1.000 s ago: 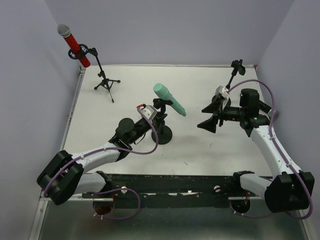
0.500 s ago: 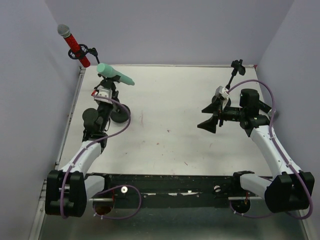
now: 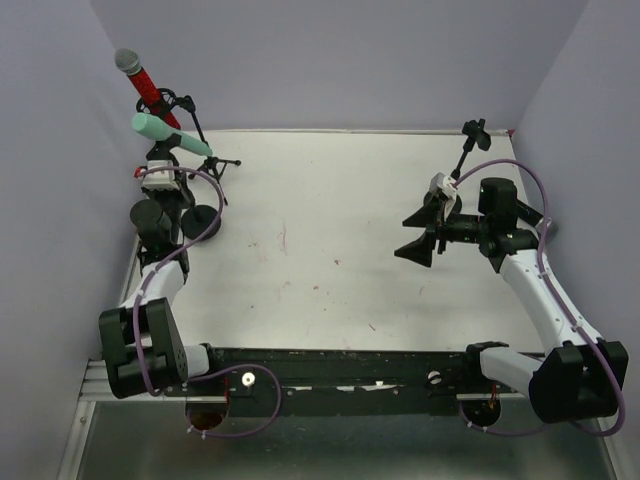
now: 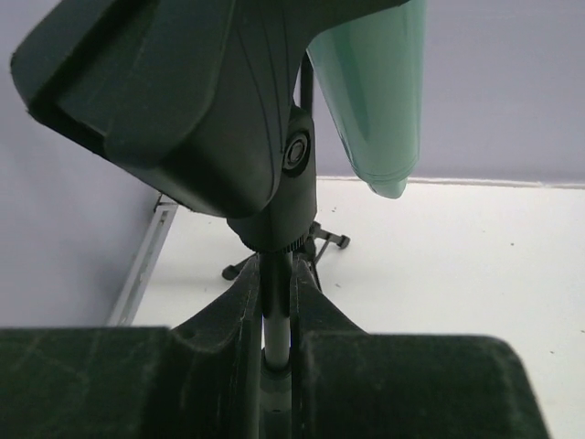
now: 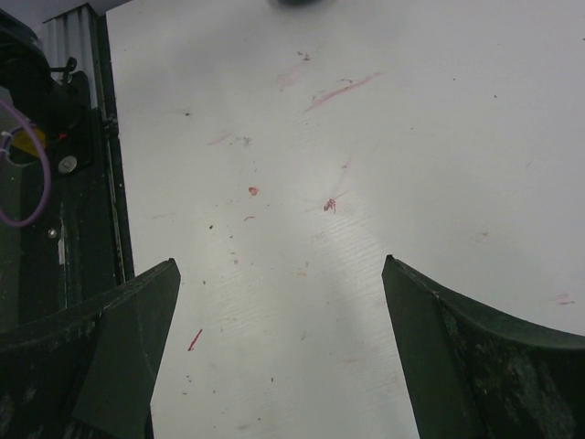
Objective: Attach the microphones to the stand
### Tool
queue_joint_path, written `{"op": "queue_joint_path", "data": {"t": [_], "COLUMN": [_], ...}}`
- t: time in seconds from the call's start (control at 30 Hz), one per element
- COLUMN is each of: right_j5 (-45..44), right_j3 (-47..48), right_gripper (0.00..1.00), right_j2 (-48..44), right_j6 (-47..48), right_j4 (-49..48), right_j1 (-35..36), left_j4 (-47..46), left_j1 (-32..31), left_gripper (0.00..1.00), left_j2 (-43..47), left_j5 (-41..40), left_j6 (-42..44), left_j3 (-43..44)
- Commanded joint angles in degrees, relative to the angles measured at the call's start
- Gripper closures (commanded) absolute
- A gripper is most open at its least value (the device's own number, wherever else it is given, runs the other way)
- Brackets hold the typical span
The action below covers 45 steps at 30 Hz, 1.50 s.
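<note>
mint-green microphone (image 3: 170, 134) sits clipped in the holder of the round-base stand (image 3: 203, 218), at about 10 o'clock on the white table (image 3: 330, 250), its head pointing toward 10 o'clock and its tail toward 4 o'clock. we see the left gripper (image 3: 175, 166) pinched narrow on that stand's thin pole, just below the holder. in the left wrist view the fingers (image 4: 233, 315) press the pole from both sides, with the stand's black swivel joint (image 4: 279, 183) right above them and the microphone's green tail (image 4: 375, 91) hanging at 1 o'clock. we cannot tell whether the round base rests on the table or is lifted off it.

just behind, at 11 o'clock, the red microphone (image 3: 152, 95) with its grey mesh head is clipped in the tripod stand (image 3: 212, 162), tilted with the head up toward 11 o'clock. the tripod's feet (image 4: 320, 242) show past the pole in the left wrist view.

at 3 o'clock the right gripper (image 3: 413, 235) hangs spread wide, gripping nothing. its wrist view shows both fingers (image 5: 119, 320) apart over bare table (image 5: 366, 137) with faint red marks (image 5: 334, 91). a thin black stand (image 3: 470, 140) rises at 1 o'clock, just beyond the right arm.
</note>
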<state>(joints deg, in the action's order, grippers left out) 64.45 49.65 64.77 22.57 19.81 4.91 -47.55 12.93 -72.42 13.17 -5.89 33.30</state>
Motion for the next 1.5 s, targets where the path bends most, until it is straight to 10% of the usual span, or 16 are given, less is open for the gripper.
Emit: {"op": "queue_joint_path", "data": {"t": [0.0, 0.27, 0.73, 0.97, 1.13, 1.47], "right_j5": [1.91, 1.38, 1.3, 1.21, 0.69, -19.68], "right_j3": [0.71, 0.63, 0.63, 1.06, 2.99, 25.48], "right_gripper": [0.0, 0.0, 0.0, 0.0, 0.0, 0.0], "right_j2": [0.79, 1.32, 0.18, -1.14, -2.02, -2.98], "right_j6": [1.16, 1.25, 1.78, 2.39, 2.66, 1.09], "right_j4": [1.19, 1.19, 1.72, 2.42, 4.88, 25.97], "right_j1": [-0.07, -0.07, -0.16, -0.16, -2.44, -2.53], "left_j4": [-8.08, -10.9, -11.87, 13.12, 36.8, 45.24], "left_j1": [2.89, 4.3, 4.74, 4.83, 3.16, -7.12], "left_gripper": [1.0, 0.99, 0.25, 0.02, 0.02, 0.02], "left_j2": [-3.15, -6.68, 1.83, 25.71, 39.54, 40.7], "left_j5": [4.23, 6.61, 3.27, -9.73, -7.99, 15.03], "left_j6": [-2.37, -4.39, -6.76, -14.48, -20.12, -16.36], "left_j3": [4.14, 3.88, -6.13, -13.52, -8.79, -2.28]}}
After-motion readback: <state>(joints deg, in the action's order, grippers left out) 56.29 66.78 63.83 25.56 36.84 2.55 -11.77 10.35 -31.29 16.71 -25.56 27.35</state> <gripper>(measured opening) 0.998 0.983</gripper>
